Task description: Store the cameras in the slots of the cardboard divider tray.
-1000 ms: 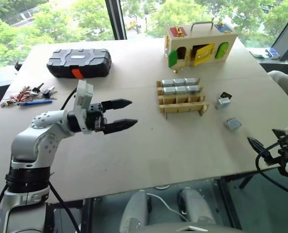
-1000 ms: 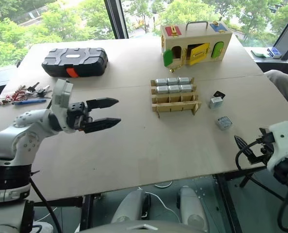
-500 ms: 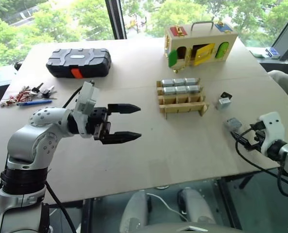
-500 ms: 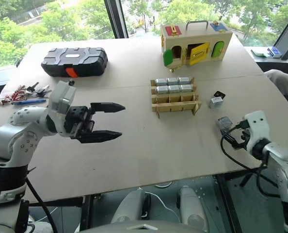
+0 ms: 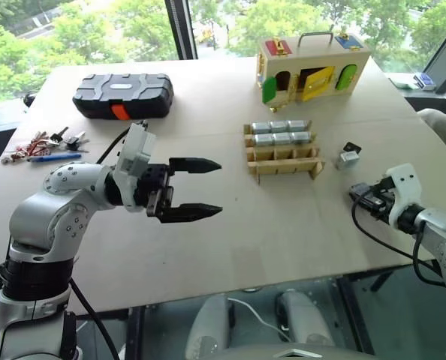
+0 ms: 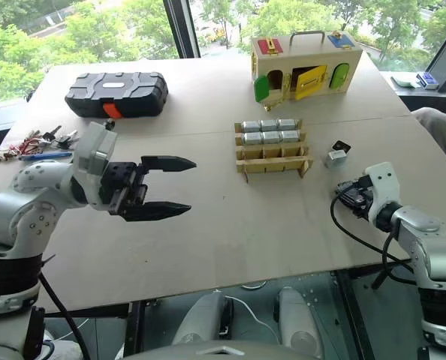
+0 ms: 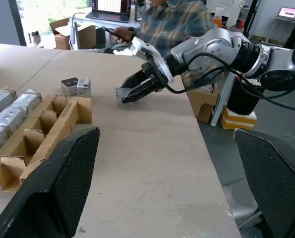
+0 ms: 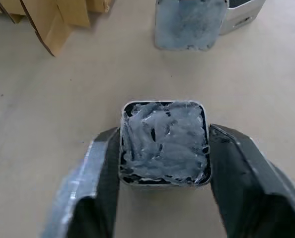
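Camera sits pinched between the right hand's fingers; left hand spread

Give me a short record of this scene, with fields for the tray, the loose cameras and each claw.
tray: six cameras in the two far rows, near row empty
camera at right claw: on the table, between the fingers
other loose camera: on the table, right of the tray
right claw: closed on the camera
left claw: open, empty, above the table
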Robot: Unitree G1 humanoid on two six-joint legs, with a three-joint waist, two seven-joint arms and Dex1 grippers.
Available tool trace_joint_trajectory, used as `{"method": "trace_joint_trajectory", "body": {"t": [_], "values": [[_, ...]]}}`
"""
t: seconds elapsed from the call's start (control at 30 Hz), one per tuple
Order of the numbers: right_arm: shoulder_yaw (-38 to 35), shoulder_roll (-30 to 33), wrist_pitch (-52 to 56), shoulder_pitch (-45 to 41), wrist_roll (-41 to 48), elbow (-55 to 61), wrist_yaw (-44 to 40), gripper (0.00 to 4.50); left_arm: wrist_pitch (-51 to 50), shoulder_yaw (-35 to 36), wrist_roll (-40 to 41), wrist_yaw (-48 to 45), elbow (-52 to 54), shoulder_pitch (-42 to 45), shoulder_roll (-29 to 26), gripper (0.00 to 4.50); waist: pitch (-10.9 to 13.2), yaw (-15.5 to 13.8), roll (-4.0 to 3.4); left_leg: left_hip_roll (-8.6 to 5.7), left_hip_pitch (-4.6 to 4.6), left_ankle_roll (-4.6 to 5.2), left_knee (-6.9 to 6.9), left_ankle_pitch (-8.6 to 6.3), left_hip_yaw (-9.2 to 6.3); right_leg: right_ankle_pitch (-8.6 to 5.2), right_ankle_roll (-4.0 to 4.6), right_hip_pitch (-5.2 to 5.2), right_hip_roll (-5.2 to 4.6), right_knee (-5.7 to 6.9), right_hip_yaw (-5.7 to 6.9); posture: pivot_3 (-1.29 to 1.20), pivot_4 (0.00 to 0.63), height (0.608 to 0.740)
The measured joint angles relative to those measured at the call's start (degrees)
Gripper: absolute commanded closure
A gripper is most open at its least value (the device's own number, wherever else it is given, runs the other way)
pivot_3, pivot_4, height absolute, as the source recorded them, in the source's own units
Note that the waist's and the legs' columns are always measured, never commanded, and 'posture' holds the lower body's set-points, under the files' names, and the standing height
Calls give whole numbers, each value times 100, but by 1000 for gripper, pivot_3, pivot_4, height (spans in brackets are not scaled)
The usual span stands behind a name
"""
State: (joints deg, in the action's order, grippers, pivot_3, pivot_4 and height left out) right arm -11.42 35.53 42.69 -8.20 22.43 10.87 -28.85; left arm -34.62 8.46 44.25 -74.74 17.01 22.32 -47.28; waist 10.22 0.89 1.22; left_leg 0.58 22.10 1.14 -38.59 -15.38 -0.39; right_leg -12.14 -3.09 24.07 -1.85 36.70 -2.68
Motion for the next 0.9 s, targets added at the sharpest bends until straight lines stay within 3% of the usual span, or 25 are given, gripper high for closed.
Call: {"method": "trace_joint_trajectory", "body": {"t": [0.2, 0.33, 0.43, 0.5, 0.6, 0.7, 0.83, 0.9], "values": [[127, 111, -98, 135, -203, 224, -9, 2619, -527, -2, 272, 508, 74, 211, 18, 0, 0, -11, 0, 1, 1, 0, -1, 0, -4, 3, -5, -1, 0, 0, 2, 0, 150, 740], [915, 1028, -1095, 221, -1250, 976, -279, 2619, -2260, -91, 907, 2074, 286, 893, 131, 0, 6, 5, 1, -6, 9, 0, -6, 0, -7, 12, -25, 7, -5, 2, 1, 0, 150, 740], [1833, 1570, -1666, -562, -2057, 1952, -742, 2619, -3859, -190, 1519, 3051, -248, 1997, 606, 0, 9, 49, 6, -4, 4, 0, -11, 0, -16, 12, -27, 11, 5, 12, 3, 0, 150, 740], [2571, 1394, -1767, -1418, -2445, 2592, -994, 2619, -4596, -178, 1755, 3674, -811, 2521, 1301, 0, 5, 95, 12, -3, -1, -2, -10, 1, -26, 12, -26, 2, 11, 11, 15, 0, 150, 740], [3126, 788, -1531, -2088, -2615, 2806, -1065, 2619, -5034, -159, 1855, 4124, -1137, 2537, 1743, 0, 6, 143, 12, 0, 18, -4, -6, 2, -42, 24, -7, 22, 13, 14, 12, 0, 150, 740], [3295, 375, -1284, -2518, -2670, 2745, -1088, 2619, -5121, -133, 1834, 4380, -1156, 2523, 1861, 0, 6, 118, 12, -14, 80, -39, -14, 23, -65, 32, 6, 80, -8, 31, 13, 0, 150, 740], [3293, 418, -1286, -2648, -2754, 2705, -1203, 2619, -5107, -18, 1801, 4455, -1169, 2521, 1881, 0, 6, 37, 12, -22, 86, -39, -13, 23, -73, 31, 6, 78, -22, 18, 19, 0, 150, 740], [3283, 340, -1270, -2647, -2714, 2663, -1234, 2619, -5065, 89, 1778, 4497, -1251, 2525, 1898, 673, 6, -21, 12, -28, 88, -39, -12, 22, -76, 31, 6, 76, -25, 15, 21, 0, 150, 740]]}}
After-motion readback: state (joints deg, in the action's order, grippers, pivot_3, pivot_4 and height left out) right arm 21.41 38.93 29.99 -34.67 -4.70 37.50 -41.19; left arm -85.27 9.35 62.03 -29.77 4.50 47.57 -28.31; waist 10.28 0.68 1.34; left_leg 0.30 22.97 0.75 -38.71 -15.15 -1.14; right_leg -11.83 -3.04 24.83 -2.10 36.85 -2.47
